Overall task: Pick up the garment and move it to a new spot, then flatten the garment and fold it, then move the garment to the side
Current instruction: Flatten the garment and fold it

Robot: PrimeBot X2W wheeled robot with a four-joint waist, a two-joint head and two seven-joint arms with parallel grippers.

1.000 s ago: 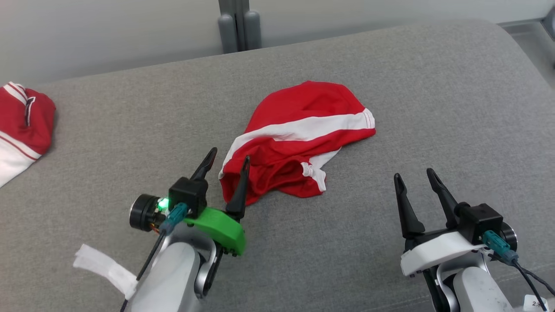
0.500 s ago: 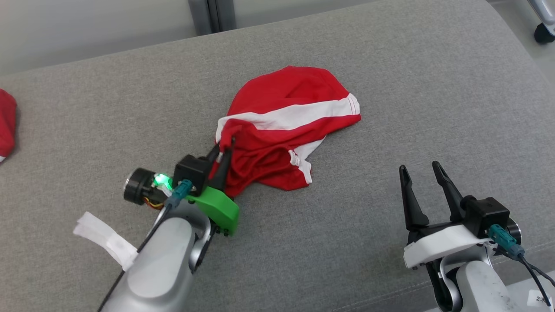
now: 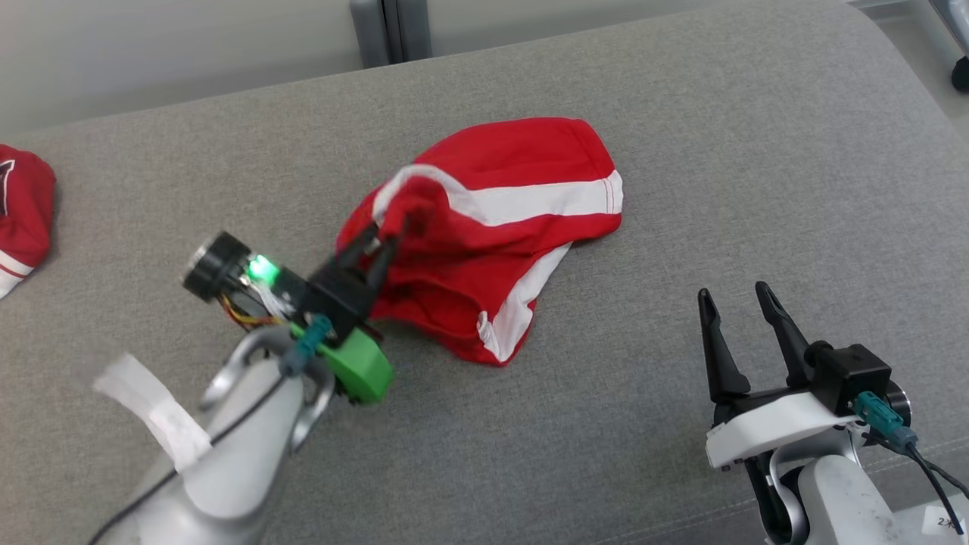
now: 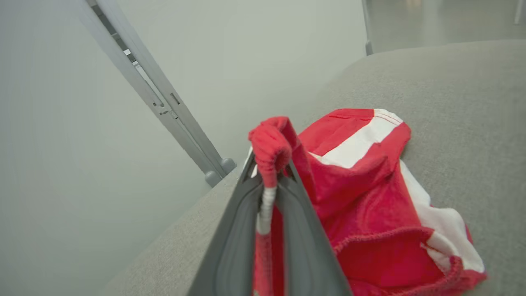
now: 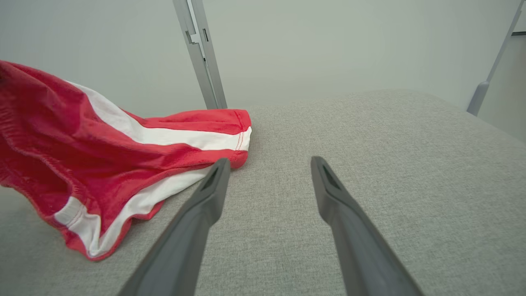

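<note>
Left gripper point(image 3: 382, 233) now lifts the clamped edge of the crumpled red white-striped fabric garment point(image 3: 515, 159) higher off the grey upholstered cushion point(image 3: 757, 151), right gripper point(image 3: 733, 294) resting open.

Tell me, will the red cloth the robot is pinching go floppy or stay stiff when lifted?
Probably floppy: where the left pincer pinches the red garment, the cloth bunches and the rest sags onto the grey cushion. Likely light too, since one small pinch holds that edge up. It shouldn't roll; it would likely drape and drag.
</note>
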